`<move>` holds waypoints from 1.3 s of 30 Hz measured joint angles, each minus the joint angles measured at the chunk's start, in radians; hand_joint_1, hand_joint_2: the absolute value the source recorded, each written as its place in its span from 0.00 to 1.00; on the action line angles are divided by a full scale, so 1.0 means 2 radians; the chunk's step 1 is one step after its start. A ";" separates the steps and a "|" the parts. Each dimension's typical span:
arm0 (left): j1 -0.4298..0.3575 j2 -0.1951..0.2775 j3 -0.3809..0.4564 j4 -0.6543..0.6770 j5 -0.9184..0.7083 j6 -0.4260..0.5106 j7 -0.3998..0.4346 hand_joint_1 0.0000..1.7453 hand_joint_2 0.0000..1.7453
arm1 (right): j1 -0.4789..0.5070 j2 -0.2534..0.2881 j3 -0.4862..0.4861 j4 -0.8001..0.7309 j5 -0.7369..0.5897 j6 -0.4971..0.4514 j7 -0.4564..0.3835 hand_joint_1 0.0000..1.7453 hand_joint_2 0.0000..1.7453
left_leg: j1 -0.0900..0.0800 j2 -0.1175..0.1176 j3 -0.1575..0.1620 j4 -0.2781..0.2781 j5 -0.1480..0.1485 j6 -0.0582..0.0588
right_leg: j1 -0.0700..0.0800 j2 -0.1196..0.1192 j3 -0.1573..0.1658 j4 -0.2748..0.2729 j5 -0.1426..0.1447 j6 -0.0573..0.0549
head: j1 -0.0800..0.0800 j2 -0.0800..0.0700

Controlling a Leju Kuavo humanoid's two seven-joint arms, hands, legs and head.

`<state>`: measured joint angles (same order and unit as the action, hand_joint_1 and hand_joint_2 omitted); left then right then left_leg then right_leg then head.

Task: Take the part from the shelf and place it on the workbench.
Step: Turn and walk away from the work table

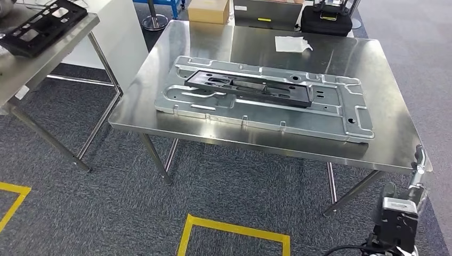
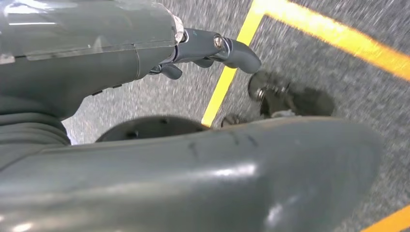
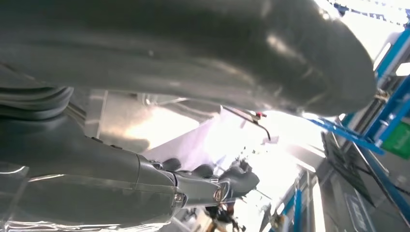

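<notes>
Black part [image 1: 249, 88] lies on the grey plate [image 1: 341, 114] on the workbench [image 1: 373, 69]; placing looks done. Left hand [image 2: 145, 53] and right hand [image 3: 145, 188] hold nothing, fingers loosely apart. Next, likely: stand clear.

Grey ribbed hand [image 2: 145, 145], screwed fingers

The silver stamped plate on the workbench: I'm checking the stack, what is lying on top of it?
A long black slotted part lies along the middle of the silver stamped plate, which rests on the workbench. The plate surface beneath the black part is covered.
</notes>
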<state>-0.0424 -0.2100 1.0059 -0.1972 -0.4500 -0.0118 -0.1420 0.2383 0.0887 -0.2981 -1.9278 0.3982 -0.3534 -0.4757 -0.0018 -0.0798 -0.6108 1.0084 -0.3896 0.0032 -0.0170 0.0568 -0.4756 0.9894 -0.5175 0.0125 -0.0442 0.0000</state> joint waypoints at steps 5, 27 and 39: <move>0.001 -0.001 0.003 0.000 -0.001 0.001 -0.002 0.00 0.00 | -0.008 0.000 0.005 0.034 -0.001 -0.003 0.006 0.00 0.00 | 0.005 0.031 -0.032 0.090 -0.087 -0.014 | -0.003 -0.034 -0.024 -0.008 0.026 -0.010 | -0.001 0.000; 0.000 -0.005 0.009 -0.001 -0.012 0.000 -0.002 0.00 0.00 | -0.030 -0.021 0.040 0.132 0.007 0.013 0.014 0.00 0.00 | -0.009 0.006 -0.007 0.000 -0.001 0.021 | 0.012 0.001 -0.004 0.031 -0.008 -0.010 | -0.001 0.000; -0.003 0.003 0.023 -0.001 -0.014 0.003 0.004 0.00 0.00 | -0.151 0.038 0.255 0.541 0.057 -0.036 0.020 0.00 0.00 | 0.013 0.035 -0.044 0.143 -0.058 -0.020 | 0.007 -0.059 -0.035 -0.016 0.040 -0.014 | -0.001 0.000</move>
<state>-0.0488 -0.2031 1.0509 -0.1995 -0.4788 -0.0054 -0.1349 -0.0628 0.1643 0.2115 -0.8465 0.5126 -0.4259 -0.4366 0.0236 -0.0101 -0.6980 1.2944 -0.5047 -0.0369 -0.0029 -0.0620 -0.5465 0.9570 -0.4370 -0.0146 -0.0463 0.0000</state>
